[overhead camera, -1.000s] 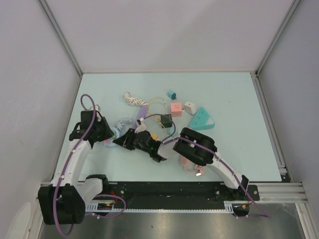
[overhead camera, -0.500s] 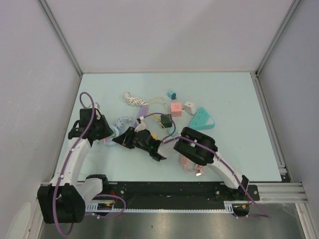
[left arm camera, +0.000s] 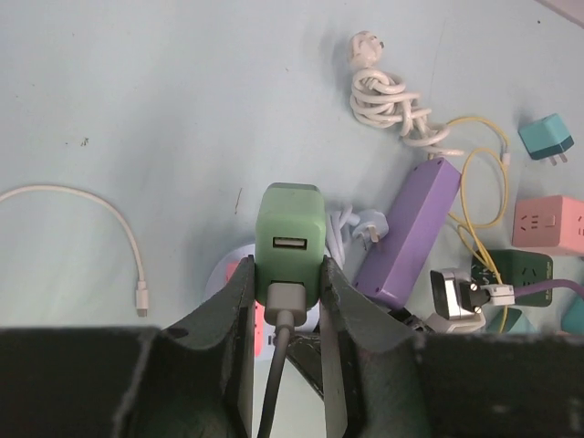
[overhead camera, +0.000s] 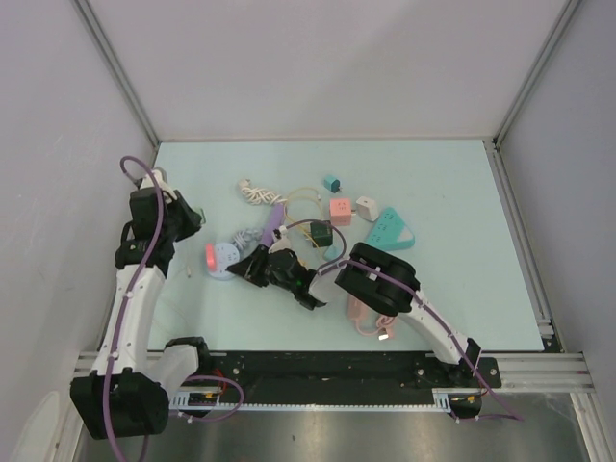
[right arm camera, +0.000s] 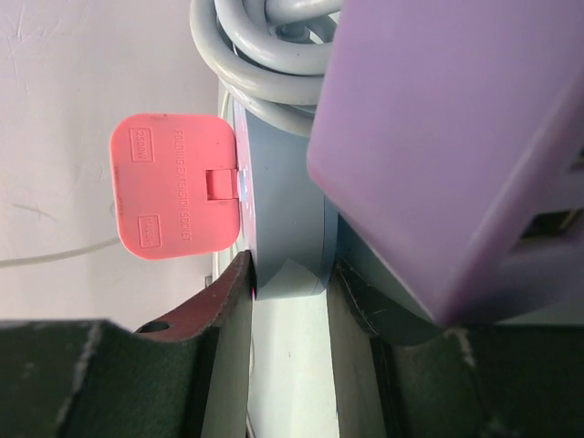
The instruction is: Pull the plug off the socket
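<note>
My left gripper (left arm camera: 287, 285) is shut on a green USB plug (left arm camera: 290, 228), with a grey cable running out of the plug toward the camera. The plug hangs above the round grey-blue socket (left arm camera: 222, 271) and looks clear of it. In the top view the left arm (overhead camera: 154, 219) stands left of the socket (overhead camera: 221, 258), whose pink face is exposed. My right gripper (right arm camera: 290, 278) is shut on the rim of the socket (right arm camera: 285, 214), beside its pink face (right arm camera: 178, 182). The plug itself is barely visible in the top view.
A purple power strip (left arm camera: 411, 228) lies near the socket. Behind it lie a coiled white cord (overhead camera: 255, 192), a pink cube (overhead camera: 340, 206), a white adapter (overhead camera: 366, 204) and a teal triangular strip (overhead camera: 390, 229). A loose white cable (left arm camera: 119, 228) lies to the left.
The left arm has lifted and swung back to the left with the green plug in its jaws. The socket's pink face now shows. The right gripper has stayed on the socket.
</note>
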